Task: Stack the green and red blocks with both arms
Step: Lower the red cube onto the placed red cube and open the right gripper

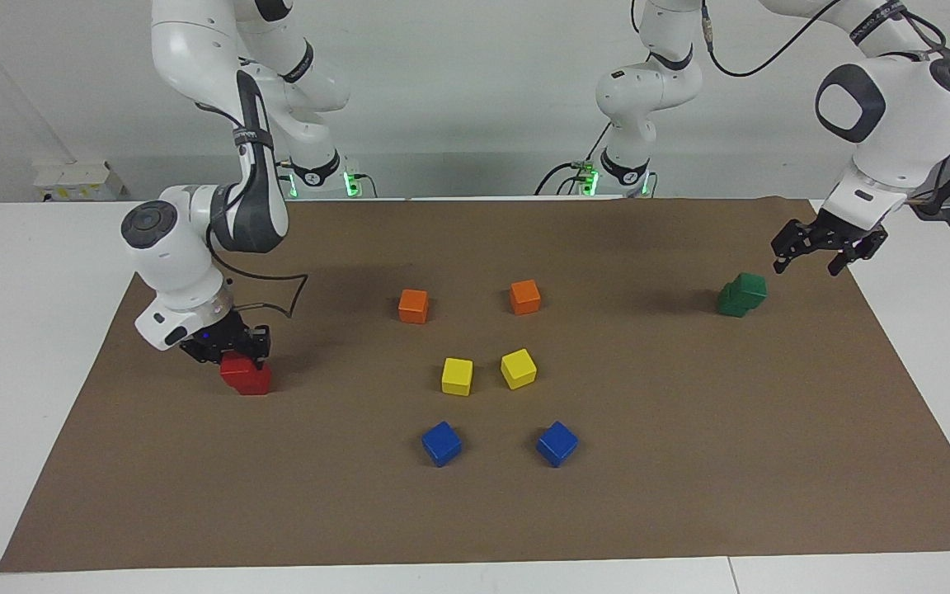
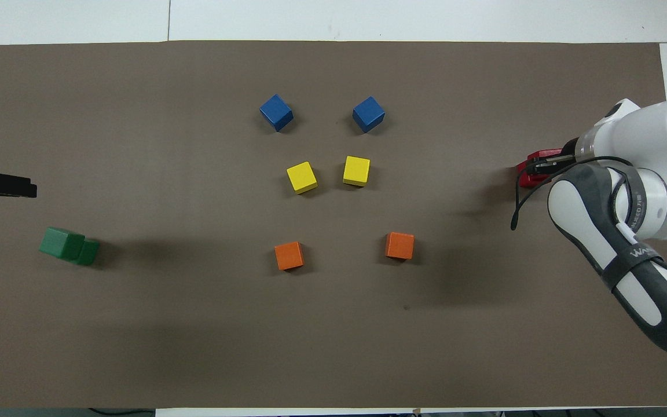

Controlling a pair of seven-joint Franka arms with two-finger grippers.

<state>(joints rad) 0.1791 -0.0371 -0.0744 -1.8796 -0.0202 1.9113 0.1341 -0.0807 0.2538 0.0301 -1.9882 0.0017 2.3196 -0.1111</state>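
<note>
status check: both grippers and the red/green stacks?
Right gripper down on red stack. Left gripper open, clear above green stack, upper cube offset. Nothing obstructing.

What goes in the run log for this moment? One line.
left hand: open, over mat | green stack: done | right hand: on red stack

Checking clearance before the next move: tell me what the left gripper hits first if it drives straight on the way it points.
Probably the bare brown mat. The left gripper, open, points down, beside the green stack rather than over it; depth is uncertain.
</note>
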